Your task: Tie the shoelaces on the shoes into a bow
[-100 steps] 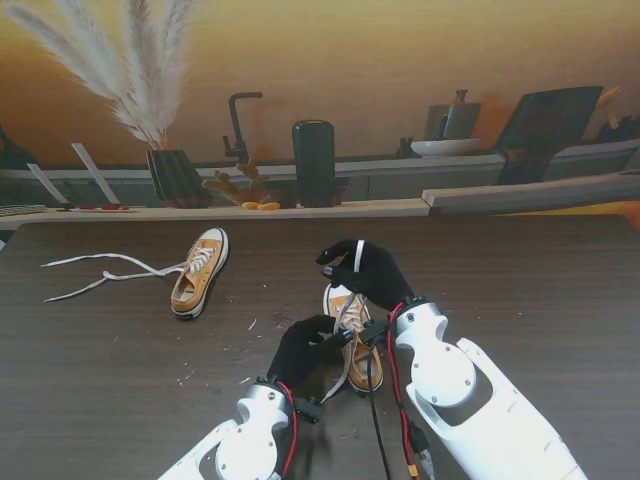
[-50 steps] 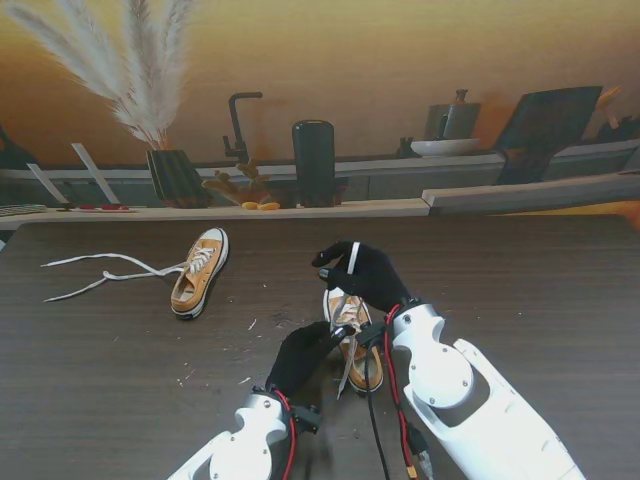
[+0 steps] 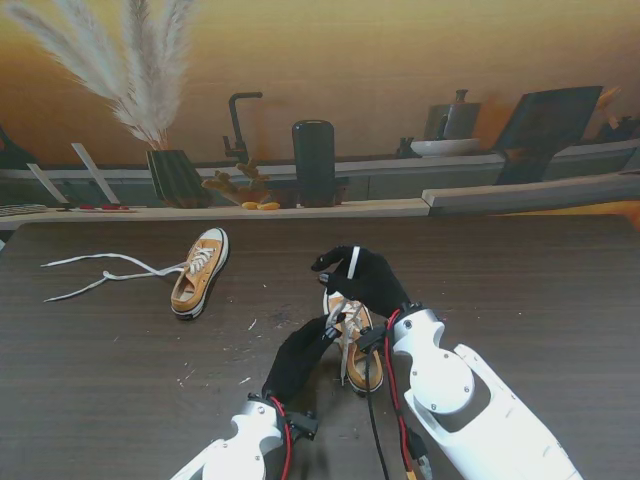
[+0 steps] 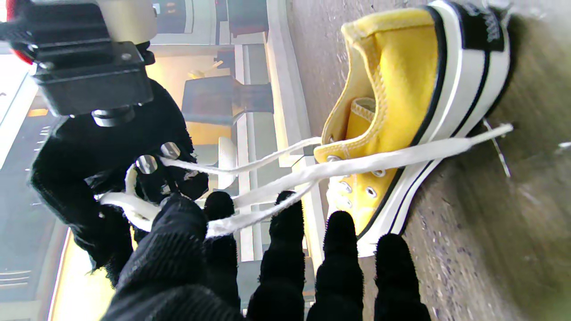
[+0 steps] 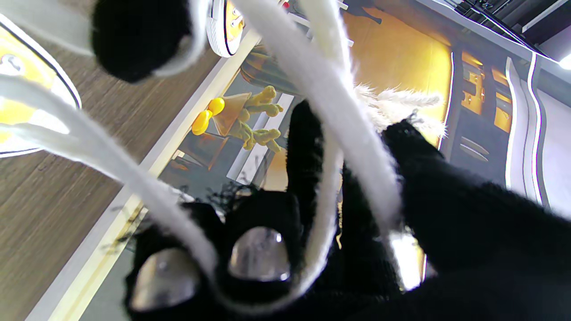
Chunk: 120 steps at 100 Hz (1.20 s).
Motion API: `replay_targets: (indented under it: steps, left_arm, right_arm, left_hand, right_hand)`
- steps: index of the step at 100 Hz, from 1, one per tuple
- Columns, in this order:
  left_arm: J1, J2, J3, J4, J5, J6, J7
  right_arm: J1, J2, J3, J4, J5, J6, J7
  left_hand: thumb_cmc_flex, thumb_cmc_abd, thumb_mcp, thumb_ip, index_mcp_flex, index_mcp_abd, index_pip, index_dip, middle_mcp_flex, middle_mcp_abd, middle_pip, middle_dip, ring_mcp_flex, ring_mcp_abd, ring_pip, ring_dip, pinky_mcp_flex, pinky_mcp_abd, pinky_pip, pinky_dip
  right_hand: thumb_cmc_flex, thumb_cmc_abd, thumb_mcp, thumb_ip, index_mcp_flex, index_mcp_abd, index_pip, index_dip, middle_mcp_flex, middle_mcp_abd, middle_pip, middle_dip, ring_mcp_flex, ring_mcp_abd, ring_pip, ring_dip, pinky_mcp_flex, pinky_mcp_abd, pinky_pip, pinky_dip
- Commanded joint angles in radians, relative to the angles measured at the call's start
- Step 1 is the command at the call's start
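Gripping white laces over yellow shoe, right hand closed, left part open

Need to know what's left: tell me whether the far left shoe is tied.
Untied: the far shoe has its laces trailing loose across the table.

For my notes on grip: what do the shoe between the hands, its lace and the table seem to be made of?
Shoe: apparently yellow canvas, woven and matte, stitched edges, with a smooth white rubber-like sole. Lace: flat white woven fabric, probably cotton, fuzzy at the edges. Table: dark wood-grain surface, matte; possibly laminate, not solid wood.
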<state>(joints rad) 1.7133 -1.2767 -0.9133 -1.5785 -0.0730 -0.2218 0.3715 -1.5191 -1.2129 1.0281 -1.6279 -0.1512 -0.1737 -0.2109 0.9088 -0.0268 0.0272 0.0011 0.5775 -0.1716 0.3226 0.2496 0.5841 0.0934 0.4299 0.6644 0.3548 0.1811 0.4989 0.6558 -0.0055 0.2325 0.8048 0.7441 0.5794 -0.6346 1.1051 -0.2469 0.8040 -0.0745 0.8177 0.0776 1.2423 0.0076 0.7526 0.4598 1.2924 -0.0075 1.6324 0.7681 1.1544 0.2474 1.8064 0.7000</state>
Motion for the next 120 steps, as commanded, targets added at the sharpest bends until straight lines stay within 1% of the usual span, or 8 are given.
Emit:
replay_targets:
  steps: [1,34,60,68,71,81,96,120]
  left_arm:
    - [0.005,0.001,0.001,-0.013,-0.009,-0.010,-0.022]
    - [0.012,0.001,0.005,-0.021,-0.126,-0.053,-0.066]
    - [0.040,0.009,-0.012,-0.056,-0.403,-0.071,-0.181]
    - [0.044,0.012,-0.017,-0.058,-0.462,-0.086,-0.217]
    - [0.047,0.015,-0.021,-0.062,-0.487,-0.087,-0.234]
    - [0.057,0.017,-0.032,-0.076,-0.570,-0.086,-0.275]
    - [0.077,0.011,-0.052,-0.115,-0.688,-0.056,-0.282]
    - [0.089,-0.004,-0.078,-0.151,-0.742,-0.014,-0.211]
  right_arm:
    - [-0.005,0.005,0.001,0.000,0.004,-0.005,0.018]
    - [-0.008,0.008,0.000,0.006,-0.002,-0.022,0.024]
    - [-0.013,0.009,0.000,0.009,-0.003,-0.029,0.027]
    - [-0.014,0.010,0.000,0.010,-0.004,-0.030,0.030]
    - [-0.014,0.010,0.000,0.010,-0.005,-0.031,0.030]
    - [-0.014,0.010,-0.001,0.011,-0.005,-0.029,0.030]
    - [-0.013,0.010,-0.003,0.015,-0.006,-0.030,0.031]
    - [-0.014,0.011,-0.001,0.018,-0.017,-0.024,0.027]
  left_hand:
    - [0.013,0.043,-0.043,-0.028,-0.040,-0.132,0.003,0.021,-0.027,-0.010,-0.010,-0.004,-0.015,-0.029,-0.008,0.026,-0.011,-0.041,-0.012,0.023]
    - [0.000,0.070,-0.050,-0.036,-0.116,-0.160,0.002,0.015,-0.064,-0.017,-0.017,-0.002,-0.042,-0.043,-0.023,0.025,-0.033,-0.058,-0.062,0.022]
    - [0.022,0.021,-0.040,-0.023,-0.146,-0.152,0.016,0.001,-0.139,-0.041,-0.025,0.001,-0.103,-0.084,-0.073,0.009,-0.056,-0.083,-0.187,0.029]
    - [0.010,-0.046,-0.023,0.008,-0.163,-0.128,0.004,-0.013,-0.166,-0.056,-0.034,-0.006,-0.115,-0.100,-0.092,0.005,-0.058,-0.096,-0.247,0.046]
    - [0.003,-0.083,-0.002,0.038,-0.169,-0.119,0.000,-0.017,-0.176,-0.061,-0.034,-0.007,-0.119,-0.104,-0.098,0.004,-0.051,-0.098,-0.276,0.058]
    - [-0.030,-0.156,0.067,0.062,-0.178,-0.096,0.008,-0.016,-0.203,-0.076,-0.042,-0.011,-0.133,-0.119,-0.115,0.000,-0.044,-0.106,-0.343,0.097]
    - [-0.040,-0.201,0.119,0.033,-0.165,-0.072,0.096,0.043,-0.211,-0.086,-0.027,-0.003,-0.133,-0.129,-0.114,0.003,-0.026,-0.107,-0.395,0.124]
    - [-0.031,-0.241,0.179,-0.015,-0.128,-0.063,0.243,0.195,-0.184,-0.090,0.014,0.012,-0.120,-0.133,-0.084,0.010,-0.005,-0.107,-0.415,0.156]
  right_hand:
    - [0.023,0.011,0.015,-0.028,-0.006,-0.020,0.019,-0.020,-0.001,0.015,-0.005,-0.002,0.022,-0.009,0.010,-0.011,0.018,0.000,0.122,-0.014]
    - [0.023,0.011,0.013,-0.027,-0.007,-0.021,0.019,-0.021,-0.001,0.014,-0.006,-0.002,0.022,-0.009,0.010,-0.012,0.018,0.001,0.121,-0.014]
    - [0.023,0.011,0.013,-0.027,-0.009,-0.022,0.017,-0.022,-0.003,0.014,-0.007,-0.002,0.022,-0.008,0.009,-0.013,0.017,0.003,0.119,-0.014]
    - [0.024,0.012,0.013,-0.026,-0.010,-0.022,0.016,-0.022,-0.004,0.013,-0.008,-0.002,0.022,-0.006,0.007,-0.014,0.017,0.005,0.117,-0.015]
    - [0.023,0.012,0.012,-0.027,-0.010,-0.021,0.017,-0.021,-0.005,0.013,-0.008,-0.002,0.022,-0.006,0.007,-0.014,0.016,0.006,0.116,-0.015]
    - [0.026,0.011,0.012,-0.026,-0.009,-0.021,0.017,-0.020,-0.004,0.013,-0.007,-0.002,0.022,-0.005,0.006,-0.015,0.016,0.008,0.115,-0.015]
    - [0.026,0.012,0.012,-0.026,-0.010,-0.021,0.017,-0.020,-0.005,0.013,-0.007,-0.002,0.022,-0.004,0.005,-0.016,0.016,0.010,0.114,-0.015]
    - [0.036,0.010,0.013,-0.025,-0.008,-0.020,0.021,-0.020,0.005,0.012,0.007,0.007,0.023,-0.010,0.019,-0.011,0.020,0.003,0.130,-0.009]
